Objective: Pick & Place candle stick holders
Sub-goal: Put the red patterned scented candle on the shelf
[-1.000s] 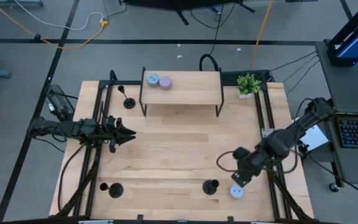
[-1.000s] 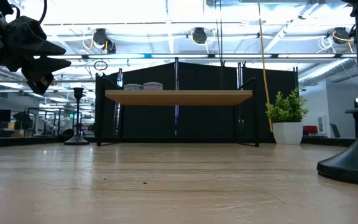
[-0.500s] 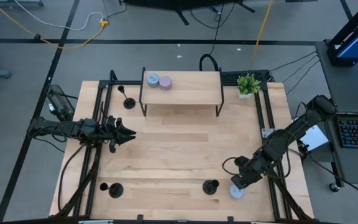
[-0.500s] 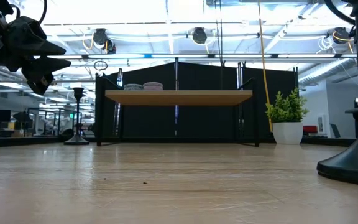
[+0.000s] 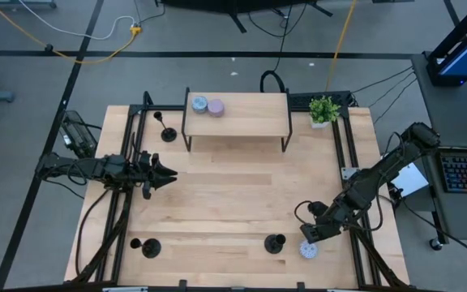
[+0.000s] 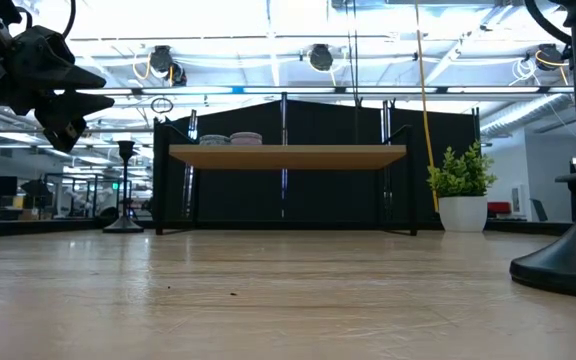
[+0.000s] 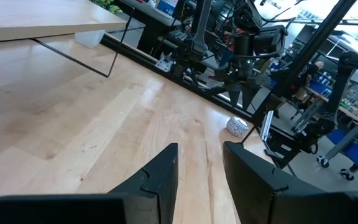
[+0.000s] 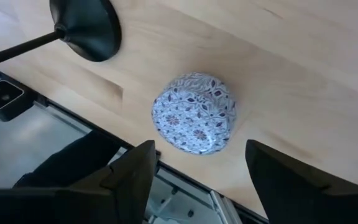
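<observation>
Right gripper [image 8: 194, 171] fingers spread wide, empty, hovering over patterned tin [image 8: 194, 114] at table's 5 o'clock. Left gripper [image 7: 201, 171] narrowly parted, empty, at 9 o'clock. Right wrist view shows tin's pattern, candle stick holder [image 8: 86, 28] beside it.

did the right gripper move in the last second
Yes. In the high view the right gripper has slid toward the table's front edge, lowering toward the patterned tin beside the candle stick holder.

Patterned blue-white tin [image 8: 194, 122] lying near the tabletop's front right edge. Lilac tin [image 5: 216, 107] and pale-blue tin [image 5: 199, 104] sitting together at the wooden shelf's [image 5: 250, 118] back left corner. Potted plant [image 5: 323, 110] standing at the tabletop's back right corner.
</observation>
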Tool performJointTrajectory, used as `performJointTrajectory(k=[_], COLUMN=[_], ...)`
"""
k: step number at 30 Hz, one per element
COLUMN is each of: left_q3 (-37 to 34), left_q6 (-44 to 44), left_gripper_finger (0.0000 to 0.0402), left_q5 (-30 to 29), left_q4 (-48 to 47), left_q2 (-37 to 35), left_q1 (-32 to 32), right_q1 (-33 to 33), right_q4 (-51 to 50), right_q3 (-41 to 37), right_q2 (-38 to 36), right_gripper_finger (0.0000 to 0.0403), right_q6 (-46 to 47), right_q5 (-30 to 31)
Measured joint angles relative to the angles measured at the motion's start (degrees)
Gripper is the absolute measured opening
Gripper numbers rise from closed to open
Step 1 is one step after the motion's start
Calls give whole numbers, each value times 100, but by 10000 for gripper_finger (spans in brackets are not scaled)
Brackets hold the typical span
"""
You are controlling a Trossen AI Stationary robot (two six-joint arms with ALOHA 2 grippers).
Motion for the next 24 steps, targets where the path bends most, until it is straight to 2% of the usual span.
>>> performJointTrajectory(k=[7,16,24], left_q3=[0,0,0], left_q6=[0,2,3], left_gripper_finger=[131,131,131], left_q5=[-1,-2,-2], left_q4=[0,-2,0], left_q2=[0,0,0], left_q1=[-2,0,-1], right_q1=[0,0,0], right_q4=[42,101,100], right_q3=[0,0,0], right_q2=[0,2,2], right_gripper_finger=[242,245,293], right_q6=[-783,-894,-970], right_q5=[-24,-28,-31])
